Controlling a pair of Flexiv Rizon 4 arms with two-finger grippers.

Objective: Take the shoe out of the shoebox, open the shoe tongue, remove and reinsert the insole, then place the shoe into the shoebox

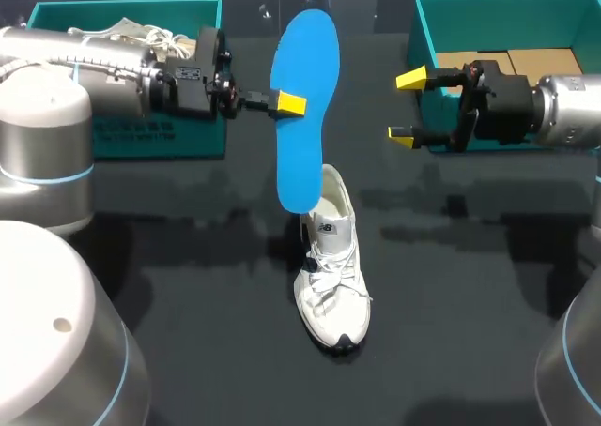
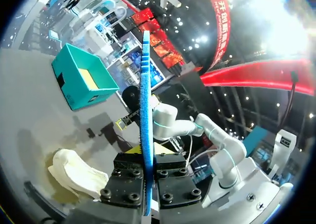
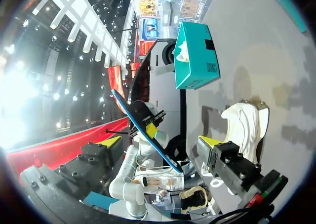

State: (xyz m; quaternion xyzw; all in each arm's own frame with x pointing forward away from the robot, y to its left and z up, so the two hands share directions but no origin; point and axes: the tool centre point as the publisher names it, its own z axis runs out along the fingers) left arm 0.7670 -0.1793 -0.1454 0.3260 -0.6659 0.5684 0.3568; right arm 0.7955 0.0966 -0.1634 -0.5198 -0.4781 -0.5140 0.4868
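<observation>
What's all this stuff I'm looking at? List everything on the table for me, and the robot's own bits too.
insole: one, blue, held upright in the air over the table shoe's heel
table shoe: one, white, middle of the table, toe toward the robot
boxed shoe: one, white with laces, inside the left shoebox
left shoebox: one, teal, far left of the table
right shoebox: one, teal, far right, tan cardboard inside
table: one, dark grey, under everything
left gripper: one, black with yellow tips, shut on the insole
right gripper: one, black with yellow tips, open and empty, in front of the right shoebox
</observation>
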